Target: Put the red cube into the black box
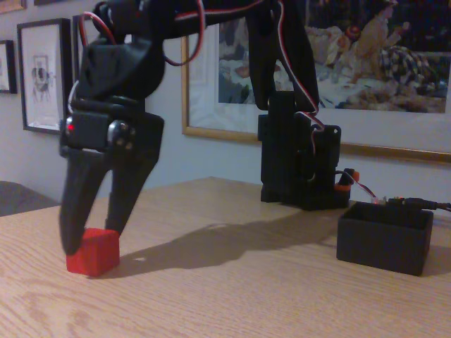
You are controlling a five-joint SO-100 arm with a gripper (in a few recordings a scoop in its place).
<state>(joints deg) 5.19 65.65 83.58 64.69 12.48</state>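
Observation:
The red cube point(97, 255) rests on the wooden table at the left of the fixed view. My black gripper point(94, 239) hangs straight down over it, jaws spread in a V. The left finger point(70, 225) ends partway down the cube's left edge and covers a little of it. The right finger point(125, 204) ends at the cube's upper right corner. The cube sits on the table between the two tips. The black box point(384, 239) stands far to the right, its opening facing up and its inside hidden from this low angle.
The arm's black base point(303, 162) with orange parts and wires stands at the back, just left of the box. Bare wooden tabletop point(232, 282) stretches between cube and box. Framed pictures hang on the wall behind.

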